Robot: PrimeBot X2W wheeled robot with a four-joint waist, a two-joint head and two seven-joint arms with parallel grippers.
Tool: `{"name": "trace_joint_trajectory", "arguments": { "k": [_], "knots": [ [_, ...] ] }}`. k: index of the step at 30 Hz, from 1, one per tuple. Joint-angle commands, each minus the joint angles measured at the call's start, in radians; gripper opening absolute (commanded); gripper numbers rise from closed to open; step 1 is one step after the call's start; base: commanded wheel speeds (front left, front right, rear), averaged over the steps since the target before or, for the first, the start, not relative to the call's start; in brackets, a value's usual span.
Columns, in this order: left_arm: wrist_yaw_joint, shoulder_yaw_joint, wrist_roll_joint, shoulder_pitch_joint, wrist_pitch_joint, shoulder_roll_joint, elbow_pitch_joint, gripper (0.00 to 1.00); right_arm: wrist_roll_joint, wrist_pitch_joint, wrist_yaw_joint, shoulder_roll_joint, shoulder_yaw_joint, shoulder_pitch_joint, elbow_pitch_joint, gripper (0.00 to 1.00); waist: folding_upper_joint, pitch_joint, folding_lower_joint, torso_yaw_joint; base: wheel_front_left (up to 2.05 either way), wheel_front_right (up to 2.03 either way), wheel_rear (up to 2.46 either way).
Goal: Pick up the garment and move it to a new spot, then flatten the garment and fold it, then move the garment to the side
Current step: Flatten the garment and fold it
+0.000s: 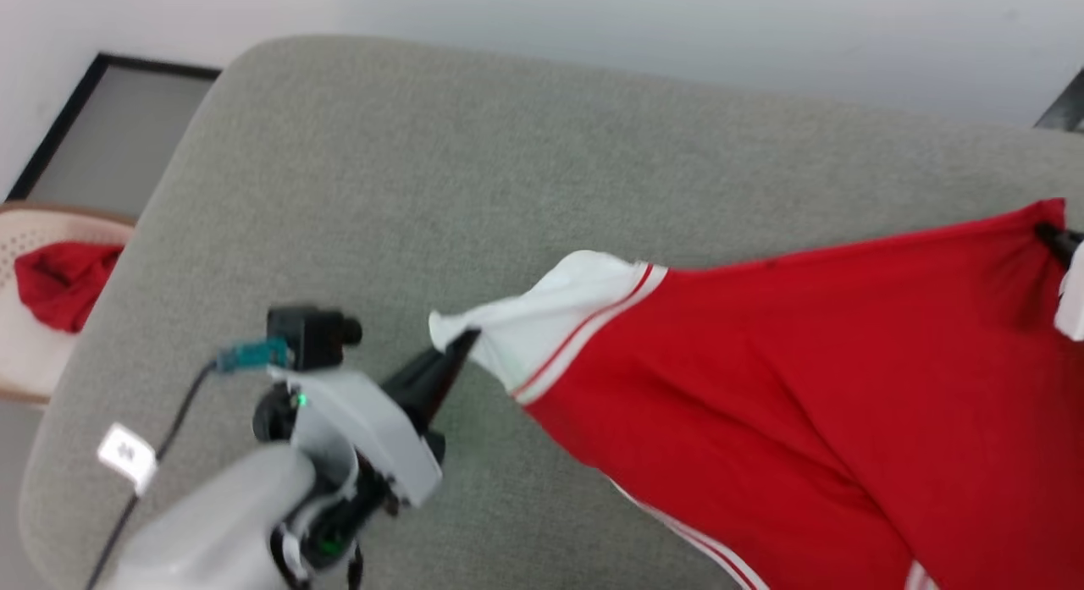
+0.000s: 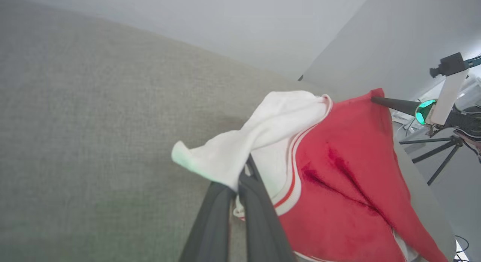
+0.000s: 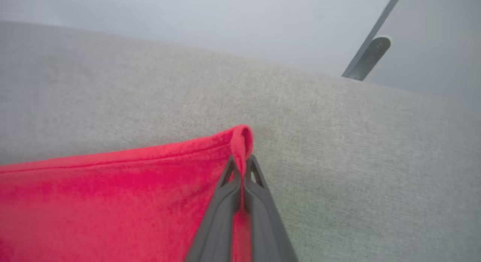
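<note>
Head view: garment (image 1: 804, 361) spans taut over the grey table (image 1: 381, 192), pinched at two ends. That is likely so it lands flat at the new spot.
Left wrist view: left gripper (image 2: 246, 171) is clamped on the white sleeve (image 2: 263, 134), cloth bunched over the tips.
Right wrist view: right gripper (image 3: 240, 168) is closed on a red corner (image 3: 240, 136) — hem pulled straight, so tension looks adequate.

No legible writing in any view.
A small white tag (image 1: 127, 456) at the lower left of the head view carried a dark mark, but it was too small and blurred to make out as letters, numbers or a sign.
</note>
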Motion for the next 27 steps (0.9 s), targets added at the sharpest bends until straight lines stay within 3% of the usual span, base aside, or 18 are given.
{"name": "trace_joint_trajectory", "arguments": {
  "k": [1, 8, 13, 20, 27],
  "knots": [
    [-0.009, 0.005, 0.008, -0.026, 0.004, 0.002, 0.016, 0.00, 0.002, -0.017, -0.001, -0.002, -0.012, -0.013, 0.015, 0.00, 0.0000, -0.055, 0.0000, -0.040, 0.00, 0.00, 0.00],
    [-0.103, 0.059, -0.016, -0.206, 0.019, -0.070, 0.205, 0.00, 0.004, -0.132, -0.001, 0.026, -0.092, -0.098, 0.132, 0.00, 0.0000, -0.098, 0.0000, -0.102, 0.00, 0.00, 0.00],
    [-0.145, 0.090, -0.012, -0.368, 0.021, -0.132, 0.371, 0.00, -0.005, -0.230, -0.001, 0.041, -0.157, -0.204, 0.208, 0.00, 0.0000, -0.077, 0.0000, -0.142, 0.00, 0.00, 0.00],
    [-0.163, 0.153, -0.019, -0.645, -0.010, -0.187, 0.590, 0.00, -0.062, -0.372, -0.003, 0.064, -0.203, -0.403, 0.284, 0.00, 0.0000, 0.007, 0.0000, -0.187, 0.00, 0.00, 0.00],
    [-0.166, 0.218, 0.002, -0.916, -0.089, -0.180, 0.726, 0.00, -0.111, -0.512, -0.005, 0.099, -0.248, -0.615, 0.336, 0.00, 0.0000, 0.081, 0.0000, -0.232, 0.00, 0.00, 0.00]
  ]
}}
